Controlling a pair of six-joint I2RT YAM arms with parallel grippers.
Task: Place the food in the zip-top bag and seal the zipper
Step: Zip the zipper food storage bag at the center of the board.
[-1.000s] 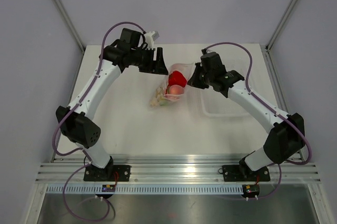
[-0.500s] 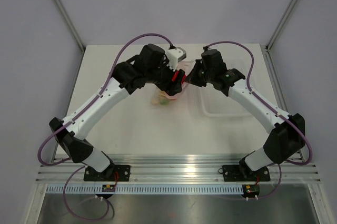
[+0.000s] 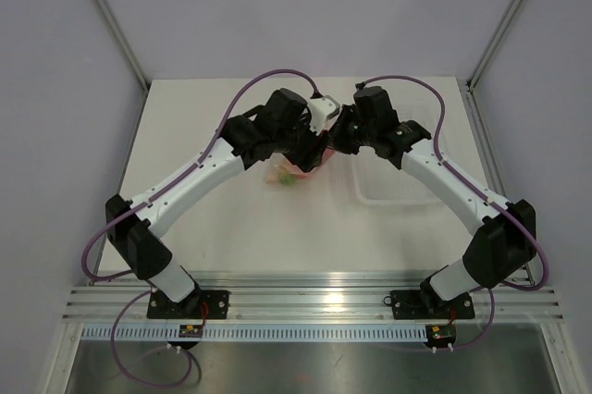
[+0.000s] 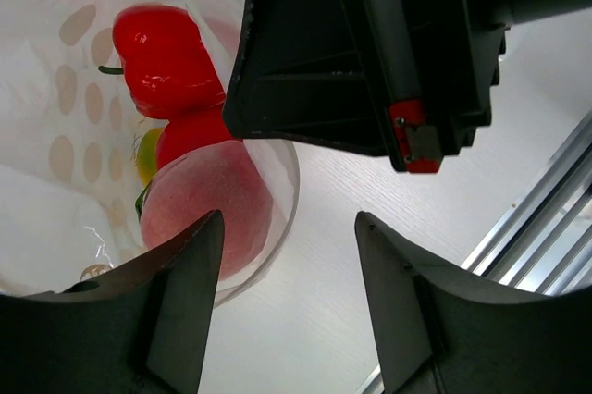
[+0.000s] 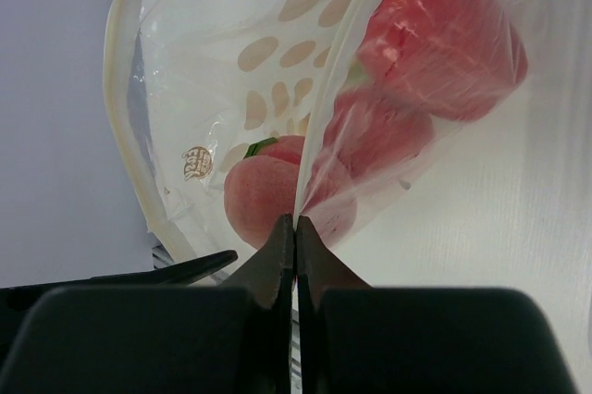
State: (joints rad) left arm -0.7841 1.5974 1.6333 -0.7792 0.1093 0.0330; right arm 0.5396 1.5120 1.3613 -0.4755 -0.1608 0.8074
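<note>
From above, both arms meet over the zip-top bag [image 3: 289,175], which lies on the surface [image 3: 240,227] just left of the white tray [image 3: 398,189]; neither grip can be read here. The left wrist view shows the left hand [image 4: 289,297] spread wide and empty beside the bag, the food [image 4: 165,56] inside it. Only the right wrist view shows the right hand [image 5: 296,260] pinching the bag's edge, probably steadying it so the zipper [image 5: 125,144] can be pressed.
</note>
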